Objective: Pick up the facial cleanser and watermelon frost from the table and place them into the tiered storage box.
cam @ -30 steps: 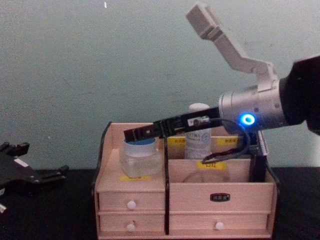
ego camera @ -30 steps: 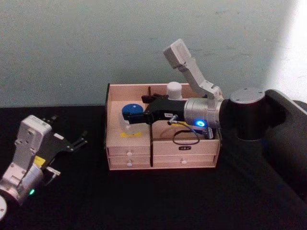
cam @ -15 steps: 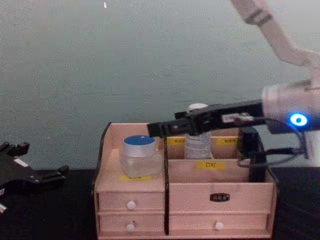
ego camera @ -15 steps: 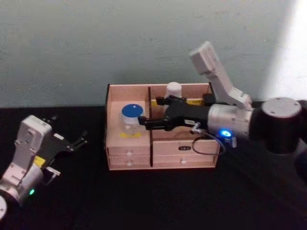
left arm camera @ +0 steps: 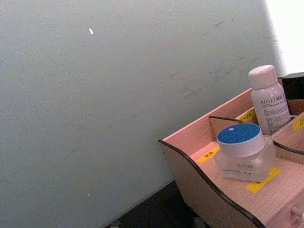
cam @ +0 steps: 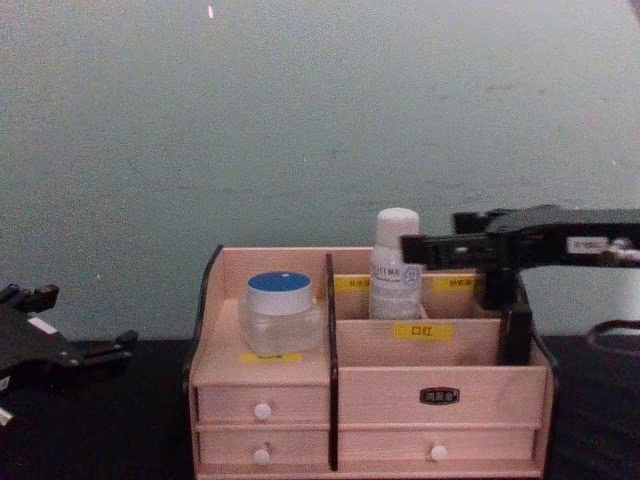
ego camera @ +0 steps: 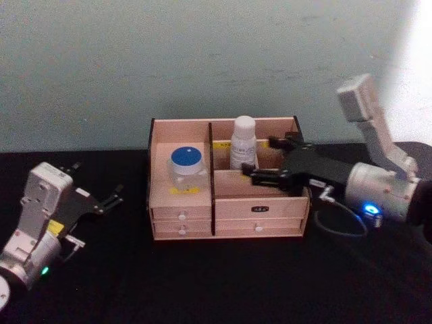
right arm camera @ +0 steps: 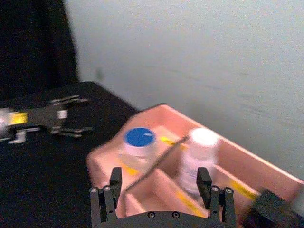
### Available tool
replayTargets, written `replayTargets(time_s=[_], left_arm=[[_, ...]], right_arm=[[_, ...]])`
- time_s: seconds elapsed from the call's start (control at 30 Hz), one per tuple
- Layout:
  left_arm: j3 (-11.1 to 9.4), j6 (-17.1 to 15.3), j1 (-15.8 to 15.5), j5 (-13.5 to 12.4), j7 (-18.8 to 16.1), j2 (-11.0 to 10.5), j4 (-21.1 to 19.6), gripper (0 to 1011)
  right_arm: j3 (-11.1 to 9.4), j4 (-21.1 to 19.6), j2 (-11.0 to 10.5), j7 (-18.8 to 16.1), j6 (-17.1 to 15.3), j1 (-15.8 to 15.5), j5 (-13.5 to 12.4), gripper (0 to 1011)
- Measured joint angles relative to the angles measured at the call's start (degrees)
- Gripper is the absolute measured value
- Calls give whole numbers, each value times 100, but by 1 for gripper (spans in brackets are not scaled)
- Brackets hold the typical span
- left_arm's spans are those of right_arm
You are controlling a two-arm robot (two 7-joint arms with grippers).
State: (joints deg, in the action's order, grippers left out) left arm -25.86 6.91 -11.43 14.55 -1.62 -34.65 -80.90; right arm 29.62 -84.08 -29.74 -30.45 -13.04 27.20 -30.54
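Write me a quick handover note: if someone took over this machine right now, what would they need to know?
Right gripper: open, empty, over the right side of the light wooden tiered storage box.
Left gripper: open, empty, held still above the black table left of the box.
Blue-lidded clear jar: standing in the box's left compartment.
White labelled bottle: upright in the rear compartment right of the divider.
Done: both items sit in the box.
Left: probably just parking the right arm.
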Motion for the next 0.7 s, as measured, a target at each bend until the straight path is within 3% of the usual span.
replayTargets(time_s=[0.13, 0.17, 0.23, 0.4, 0.7], left_arm=[[0, 0, 0, 0, 0, 0, 0, 1001], [0, 0, 0, 0, 0, 0, 0, 1001], [0, 0, 0, 0, 0, 0, 0, 1001], [0, 0, 0, 0, 0, 0, 0, 1001], [0, 0, 0, 0, 0, 0, 0, 1001]], right_arm=[[-302, -38, -3, 593, 186, -269, 70, 1002], [-302, -38, -3, 593, 186, -269, 70, 1002], [-507, 29, 69, 953, 289, -390, 146, 1002], [-797, 225, 234, 1507, 498, -491, 337, 1002], [-1066, 552, 573, 2337, 917, -569, 761, 1002]])
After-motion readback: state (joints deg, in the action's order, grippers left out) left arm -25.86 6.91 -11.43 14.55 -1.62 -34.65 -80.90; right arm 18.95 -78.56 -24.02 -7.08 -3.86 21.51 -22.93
